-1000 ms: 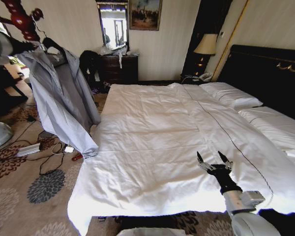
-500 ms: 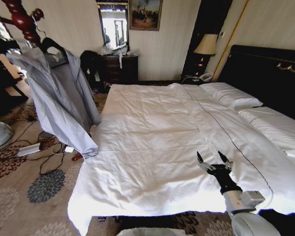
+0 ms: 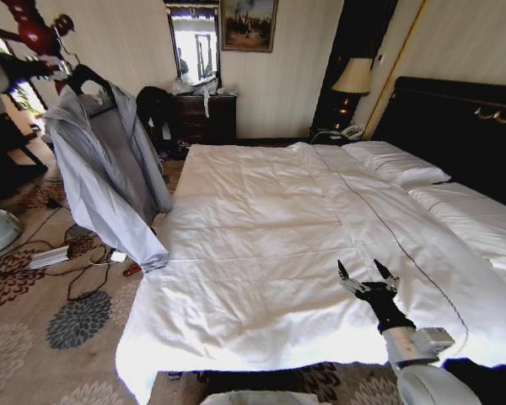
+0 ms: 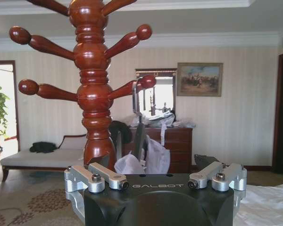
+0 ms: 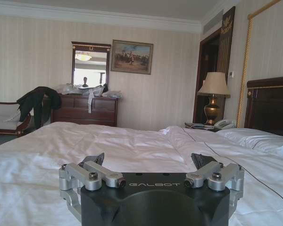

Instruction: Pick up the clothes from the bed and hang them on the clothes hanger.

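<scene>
Shirt (image 3: 110,181) on hanger (image 3: 88,78) at rack (image 4: 92,89); left end effector (image 4: 155,174) released, seat hook fully; right end effector (image 3: 367,280) released over bed (image 3: 261,236).

Wide bed (image 3: 261,245) under white sheets, two white pillows (image 3: 396,162) at its headboard (image 3: 464,126).

A dark wooden dresser (image 3: 204,118) stands against the far striped wall, with a framed mirror (image 3: 194,42) above it and a framed painting (image 3: 249,24) beside the mirror. A black garment heap (image 3: 156,110) lies near the dresser's left end. A table lamp (image 3: 351,80) with a cream shade and a telephone (image 3: 351,132) occupy the nightstand. A turned wooden coat stand (image 4: 90,89) has knobbed pegs. Floor covering: floral carpet (image 3: 59,329), carrying cables and a white power strip (image 3: 49,256).
</scene>
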Controlling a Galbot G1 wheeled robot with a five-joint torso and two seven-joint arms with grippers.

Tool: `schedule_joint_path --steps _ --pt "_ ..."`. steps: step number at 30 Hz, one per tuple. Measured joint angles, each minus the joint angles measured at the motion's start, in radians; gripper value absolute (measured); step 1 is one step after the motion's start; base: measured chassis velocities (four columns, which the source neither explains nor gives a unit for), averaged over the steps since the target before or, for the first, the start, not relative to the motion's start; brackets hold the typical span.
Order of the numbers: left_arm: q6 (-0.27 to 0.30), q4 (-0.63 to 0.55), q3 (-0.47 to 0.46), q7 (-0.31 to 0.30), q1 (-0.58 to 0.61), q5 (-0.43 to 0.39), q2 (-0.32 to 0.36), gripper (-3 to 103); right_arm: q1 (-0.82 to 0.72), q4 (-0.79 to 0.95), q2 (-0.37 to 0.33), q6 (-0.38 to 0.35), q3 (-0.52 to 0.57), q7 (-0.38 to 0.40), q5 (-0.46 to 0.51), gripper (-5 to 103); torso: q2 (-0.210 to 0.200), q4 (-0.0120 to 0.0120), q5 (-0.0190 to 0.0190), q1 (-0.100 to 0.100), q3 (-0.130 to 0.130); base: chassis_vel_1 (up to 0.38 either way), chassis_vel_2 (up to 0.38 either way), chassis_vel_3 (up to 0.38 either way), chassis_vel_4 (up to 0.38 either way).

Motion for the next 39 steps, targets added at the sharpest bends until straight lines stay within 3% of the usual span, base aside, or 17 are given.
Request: schedule_joint_path --steps 2,4,8,14,16,17,20,22,24,25,27,29,30,33,34,36,39 --pt "0.001 -0.025 0.003 0.0 -0.008 0.004 -0.02 100 0.0 0.0 0.0 0.0 0.0 0.0 0.0 100 0.0 0.0 0.0001 0.0 0.0 0.0 0.0 0.0 0.0" --pt "0.009 -0.127 0.012 -0.001 -0.036 0.01 -0.096 100 0.0 0.0 0.0 0.0 0.0 0.0 0.0 100 0.0 0.0001 0.0 0.0 0.0 0.0 0.0 0.0 0.0" --pt "0.015 -0.217 0.015 -0.01 -0.056 0.017 -0.174 100 0.0 0.0 0.0 0.0 0.0 0.0 0.0 100 0.0 0.0001 0.0 0.0 0.0 0.0 0.0 0.0 0.0" --pt "0.018 -0.424 0.033 -0.012 -0.057 0.176 -0.377 100 0.0 0.0 0.0 0.0 0.0 0.0 0.0 100 0.0 0.0003 -0.0001 0.0 0.0 0.0 0.0 0.0 0.0" --pt "0.017 -0.449 0.034 -0.011 -0.055 0.186 -0.399 100 0.0 0.0 0.0 0.0 0.0 0.0 0.0 100 0.0 0.0004 -0.0002 0.0 0.0 0.0 0.0 0.0 0.0" --pt "0.007 -0.534 0.04 0.007 -0.047 0.225 -0.472 100 0.0 0.0 0.0 0.0 0.0 0.0 0.0 100 0.0 -0.0001 0.0001 0.0 0.0 0.0 0.0 0.0 0.0" --pt "-0.005 -0.589 0.048 0.023 -0.04 0.266 -0.529 100 0.0 0.0 0.0 0.0 0.0 0.0 0.0 100 0.0 -0.0003 0.0004 0.0 0.0 0.0 0.0 0.0 0.0" --pt "-0.021 -0.65 0.064 0.044 -0.028 0.301 -0.612 100 0.0 0.0 0.0 0.0 0.0 0.0 0.0 100 0.0 -0.0001 0.0002 0.0 0.0 0.0 0.0 0.0 0.0" --pt "-0.039 -0.691 0.105 0.066 -0.019 0.392 -0.704 100 0.0 0.0 0.0 0.0 0.0 0.0 0.0 100 0.0 -0.0001 0.0003 0.0 0.0 0.0 0.0 0.0 0.0" --pt "-0.039 -0.691 0.105 0.066 -0.019 0.392 -0.704 100 0.0 0.0 0.0 0.0 0.0 0.0 0.0 100 0.0 -0.0001 0.0003 0.0 0.0 0.0 0.0 0.0 0.0" --pt "-0.064 -0.749 0.174 0.1 -0.006 0.539 -0.821 100 0.0 0.0 0.0 0.0 0.0 0.0 0.0 100 0.0 0.0004 -0.0001 0.0 0.0 0.0 0.0 0.0 0.0" --pt "-0.078 -0.802 0.274 0.114 0.0 0.62 -0.945 100 0.0 0.0 0.0 0.0 0.0 0.0 0.0 100 0.0 0.0 0.0004 0.0 0.0 0.0 0.0 0.0 0.0" --pt "-0.078 -0.802 0.274 0.114 0.0 0.62 -0.945 100 0.0 0.0 0.0 0.0 0.0 0.0 0.0 100 0.0 0.0 0.0004 0.0 0.0 0.0 0.0 0.0 0.0" --pt "-0.114 -0.81 0.387 0.141 -0.005 0.776 -1.071 100 0.0 0.0 0.0 0.0 0.0 0.0 0.0 100 0.0 -0.0001 0.0002 0.0 0.0 0.0 0.0 0.0 0.0" --pt "-0.146 -0.81 0.445 0.165 -0.006 0.863 -1.138 100 0.0 0.0 0.0 0.0 0.0 0.0 0.0 100 0.0 0.0001 -0.0002 0.0 0.0 0.0 0.0 0.0 0.0" --pt "-0.16 -0.81 0.469 0.177 -0.003 0.892 -1.165 100 0.0 0.0 0.0 0.0 0.0 0.0 0.0 100 0.0 0.0001 -0.0001 0.0 0.0 0.0 0.0 0.0 0.0" --pt "-0.232 -0.807 0.548 0.254 0.022 0.964 -1.24 100 0.0 0.0 0.0 0.0 0.0 0.0 0.0 100 0.0 0.0 0.0004 0.0 0.0 0.0 0.0 0.0 0.0"
